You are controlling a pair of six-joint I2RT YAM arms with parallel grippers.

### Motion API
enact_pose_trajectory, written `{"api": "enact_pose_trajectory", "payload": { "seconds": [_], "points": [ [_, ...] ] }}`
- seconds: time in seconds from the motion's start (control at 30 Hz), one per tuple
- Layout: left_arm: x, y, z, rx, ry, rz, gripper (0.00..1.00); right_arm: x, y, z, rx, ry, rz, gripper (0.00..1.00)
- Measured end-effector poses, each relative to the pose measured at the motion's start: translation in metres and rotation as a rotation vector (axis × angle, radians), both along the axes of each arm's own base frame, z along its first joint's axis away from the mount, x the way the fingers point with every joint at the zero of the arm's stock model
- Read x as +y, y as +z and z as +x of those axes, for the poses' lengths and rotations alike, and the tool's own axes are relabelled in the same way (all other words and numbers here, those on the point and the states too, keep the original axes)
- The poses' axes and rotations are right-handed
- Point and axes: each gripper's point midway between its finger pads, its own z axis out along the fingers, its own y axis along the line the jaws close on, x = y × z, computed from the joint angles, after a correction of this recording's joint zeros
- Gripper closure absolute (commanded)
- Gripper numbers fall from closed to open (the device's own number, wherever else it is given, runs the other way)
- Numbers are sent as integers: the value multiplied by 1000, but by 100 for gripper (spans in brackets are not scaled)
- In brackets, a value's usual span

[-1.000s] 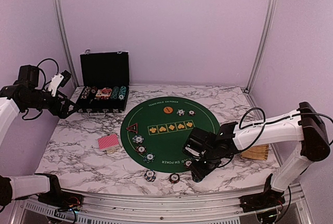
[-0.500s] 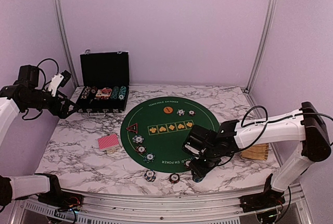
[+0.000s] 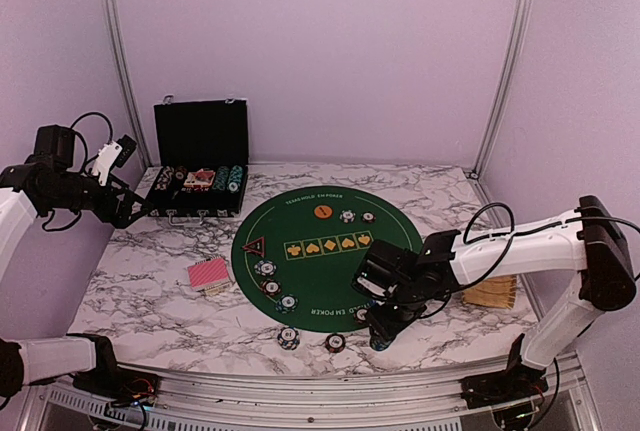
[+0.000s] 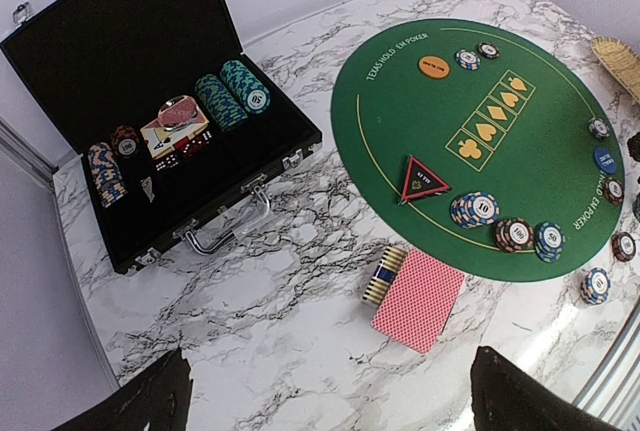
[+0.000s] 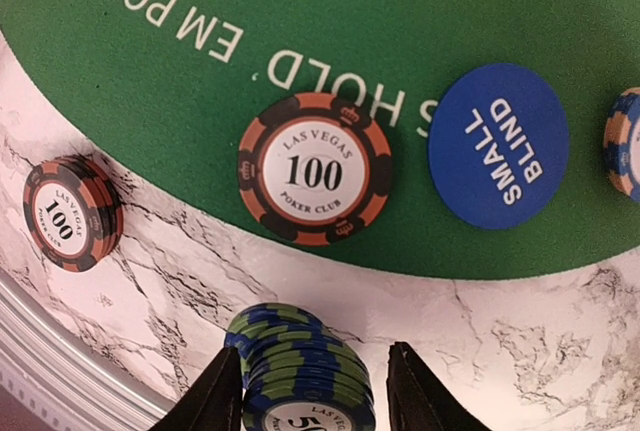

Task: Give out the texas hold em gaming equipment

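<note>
My right gripper (image 5: 315, 391) (image 3: 380, 336) is part open around a leaning stack of blue-green chips (image 5: 305, 376) standing on the marble just off the green mat's (image 3: 320, 271) near edge. Its left finger presses the stack; only a thin sliver shows by the right one. On the mat ahead lie a dark red 100 chip (image 5: 315, 169) and the blue small blind marker (image 5: 498, 146). A dark red 100 stack (image 5: 70, 213) sits on the marble to the left. Red-backed cards (image 4: 420, 296) lie left of the mat, near the triangular marker (image 4: 423, 179). My left gripper (image 4: 335, 401) hangs open, high at the far left.
The open black chip case (image 4: 160, 131) with more chips stands at the back left. A wicker basket (image 3: 490, 296) lies right of the mat. An orange marker (image 4: 433, 66) and several chip stacks (image 4: 505, 231) sit on the mat. The table's front rail runs just beyond the right gripper.
The right gripper has narrowed slightly around the blue-green stack and its arm has shifted a little. The left arm has not moved.
</note>
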Motion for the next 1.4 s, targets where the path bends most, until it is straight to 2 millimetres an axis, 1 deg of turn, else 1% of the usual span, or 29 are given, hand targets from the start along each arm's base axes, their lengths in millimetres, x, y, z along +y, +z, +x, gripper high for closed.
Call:
{"api": "enact_pose_trajectory", "payload": {
  "seconds": [0.13, 0.17, 0.27, 0.4, 0.5, 0.6, 0.8, 0.83, 0.93, 1.07, 1.17, 1.4],
  "points": [
    [0, 0, 0, -1, -1, 0, 1, 0, 0, 0, -1, 3, 0, 55],
    [0, 0, 0, -1, -1, 1, 1, 0, 0, 0, 0, 4, 0, 54],
    [0, 0, 0, -1, -1, 1, 1, 0, 0, 0, 0, 9, -1, 45],
    [0, 0, 0, -1, -1, 1, 1, -1, -1, -1, 6, 12, -3, 44],
    [0, 0, 0, -1, -1, 1, 1, -2, -2, -2, 10, 13, -7, 45],
    [0, 0, 0, -1, -1, 1, 1, -2, -1, -3, 8, 13, -3, 50],
    [0, 0, 0, -1, -1, 1, 1, -3, 3, -3, 5, 12, 3, 54],
    [0, 0, 0, -1, -1, 1, 1, -3, 3, -3, 6, 13, 1, 54],
    [0, 1, 0, -3, -1, 1, 1, -5, 3, -4, 9, 13, -4, 45],
    [0, 1, 0, -4, -1, 1, 1, -5, 3, -4, 11, 13, -6, 44],
    [0, 1, 0, -3, -1, 1, 1, -6, 2, -5, 11, 13, -8, 45],
    [0, 1, 0, -4, -1, 1, 1, -7, 1, -5, 13, 13, -11, 58]
  ]
}}
